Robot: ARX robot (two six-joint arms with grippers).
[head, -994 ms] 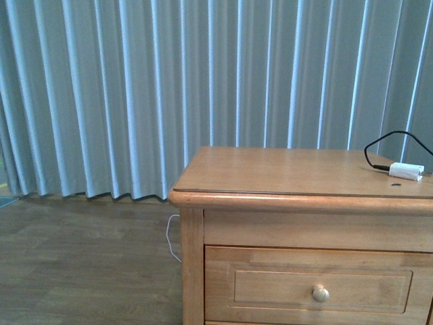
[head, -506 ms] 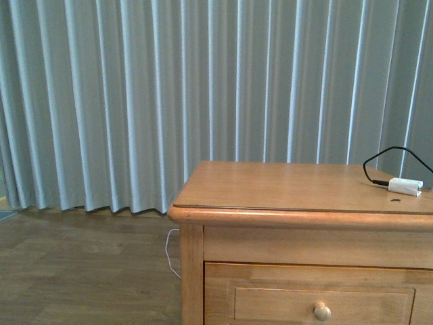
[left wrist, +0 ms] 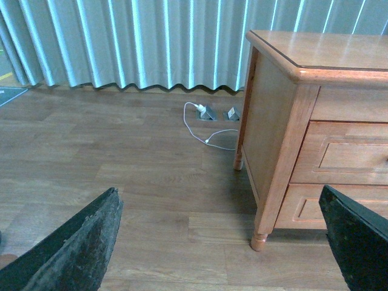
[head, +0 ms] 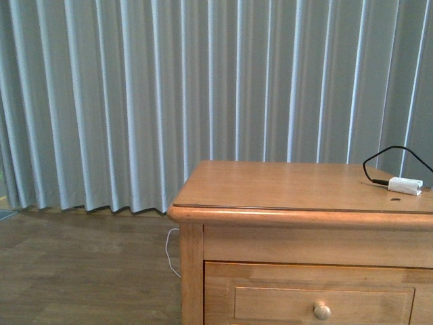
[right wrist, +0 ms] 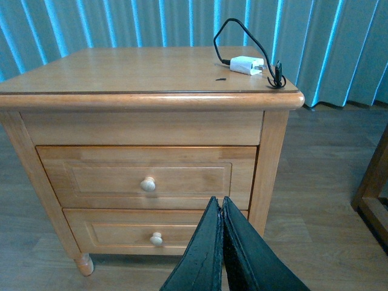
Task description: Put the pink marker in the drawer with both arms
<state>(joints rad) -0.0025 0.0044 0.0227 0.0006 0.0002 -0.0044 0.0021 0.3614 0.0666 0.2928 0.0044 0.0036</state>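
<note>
No pink marker shows in any view. The drawer (right wrist: 145, 177) is the taller upper one of the light-wood nightstand, shut, with a round knob (right wrist: 148, 183); the front view catches only its top part (head: 318, 301), and the left wrist view sees it (left wrist: 351, 154) from the side. My right gripper (right wrist: 219, 201) is shut and empty, hanging in front of the nightstand's lower right part, apart from it. Off the nightstand's left corner, my left gripper (left wrist: 218, 197) is open over the wooden floor, its black fingers (left wrist: 79, 248) wide apart and holding nothing.
A white plug with a black cable (right wrist: 247, 64) lies on the right part of the nightstand's top. A shallower drawer (right wrist: 154, 233) sits below. A white cord (left wrist: 203, 124) trails on the floor by grey curtains (head: 135, 101). Another furniture leg (right wrist: 371, 188) stands right.
In the front view the nightstand sits lower in frame than a second ago, so the camera has tilted or risen; over the last half second it has barely shifted.
</note>
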